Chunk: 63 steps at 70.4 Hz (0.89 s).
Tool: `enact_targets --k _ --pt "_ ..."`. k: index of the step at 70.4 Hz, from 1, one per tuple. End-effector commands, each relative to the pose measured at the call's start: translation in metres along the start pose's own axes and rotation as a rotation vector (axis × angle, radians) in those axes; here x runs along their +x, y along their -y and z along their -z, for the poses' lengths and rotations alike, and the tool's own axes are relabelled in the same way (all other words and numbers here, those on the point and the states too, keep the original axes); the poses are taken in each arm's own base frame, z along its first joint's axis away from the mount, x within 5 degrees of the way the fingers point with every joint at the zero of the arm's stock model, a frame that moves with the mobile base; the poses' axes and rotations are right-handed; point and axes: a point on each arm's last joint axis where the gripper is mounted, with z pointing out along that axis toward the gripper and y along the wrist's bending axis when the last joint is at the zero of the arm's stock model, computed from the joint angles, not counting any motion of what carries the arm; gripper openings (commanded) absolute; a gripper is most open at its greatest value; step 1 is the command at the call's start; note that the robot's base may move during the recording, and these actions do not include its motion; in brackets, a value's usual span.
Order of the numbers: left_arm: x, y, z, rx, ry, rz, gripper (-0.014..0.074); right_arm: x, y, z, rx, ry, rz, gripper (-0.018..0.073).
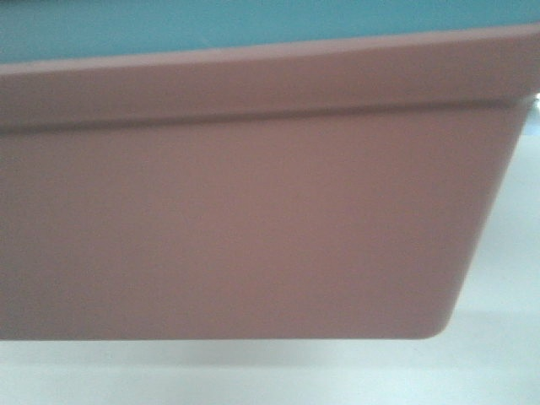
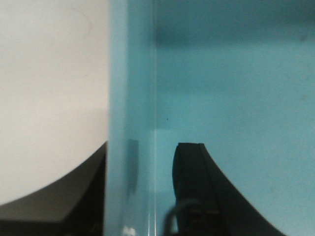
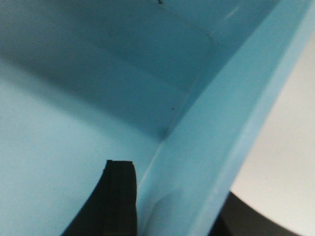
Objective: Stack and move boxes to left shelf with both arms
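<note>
The salmon pink box (image 1: 236, 228) fills the front view, tilted, with its bottom edge off the white surface and a shadow under it. The light blue box (image 1: 211, 25) sits nested inside it. My left gripper (image 2: 142, 147) straddles the blue box's side wall (image 2: 130, 98), with one black finger (image 2: 189, 167) inside and the other outside. My right gripper (image 3: 172, 182) straddles the opposite wall (image 3: 221, 113), its inner finger (image 3: 119, 196) pressed against it. Both are shut on that box. The left shelf is out of view.
A white surface (image 1: 506, 337) lies below and to the right of the lifted boxes, and shows beside the box walls in the left wrist (image 2: 49, 98) and right wrist (image 3: 290, 162) views.
</note>
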Motion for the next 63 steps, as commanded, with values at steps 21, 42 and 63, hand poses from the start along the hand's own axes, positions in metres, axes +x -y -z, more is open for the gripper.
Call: enact_targets --k 21,42,63 --pt "-0.0205 0.0277 0.0301 0.287 0.252 -0.062 -0.0003 -0.0265 -0.0153 0.0226 -0.177 0.279 0.007 0.0037" --pt "-0.0205 0.0277 0.0301 0.287 0.252 -0.062 -0.0003 -0.0265 -0.0153 0.0226 -0.177 0.279 0.007 0.0037" --pt "-0.0205 0.028 0.0292 0.286 0.25 -0.062 -0.0003 -0.0265 -0.0153 0.0226 -0.177 0.279 0.007 0.0037"
